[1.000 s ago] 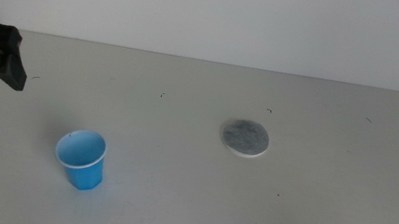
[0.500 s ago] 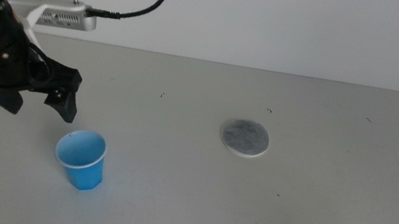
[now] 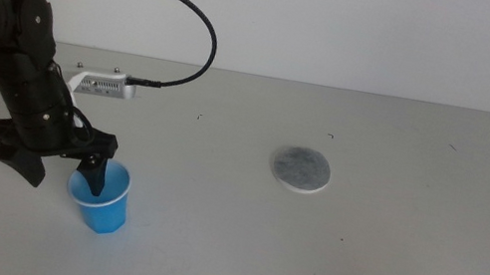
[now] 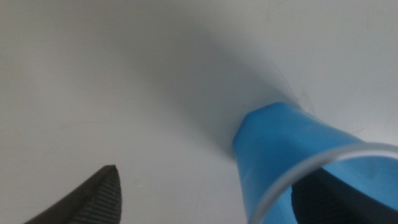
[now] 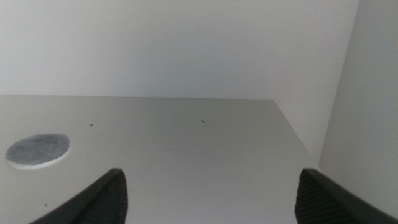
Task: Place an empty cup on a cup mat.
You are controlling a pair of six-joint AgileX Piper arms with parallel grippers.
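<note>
Black and jointed, the left arm bends down from the picture's left, its left hand spread wide astride the near-left wall of the small bright blue tapered disposable cup: one jaw dips inside the rim, the other hangs outside, gripping nothing. Upright on the pale grey surface, the cup sits well apart from the flat round speckled grey cup mat to its right. Off at the right, the right hand waits spread wide, empty.

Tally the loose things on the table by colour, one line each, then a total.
Blue: 1, the cup
Grey: 1, the mat
Total: 2
</note>
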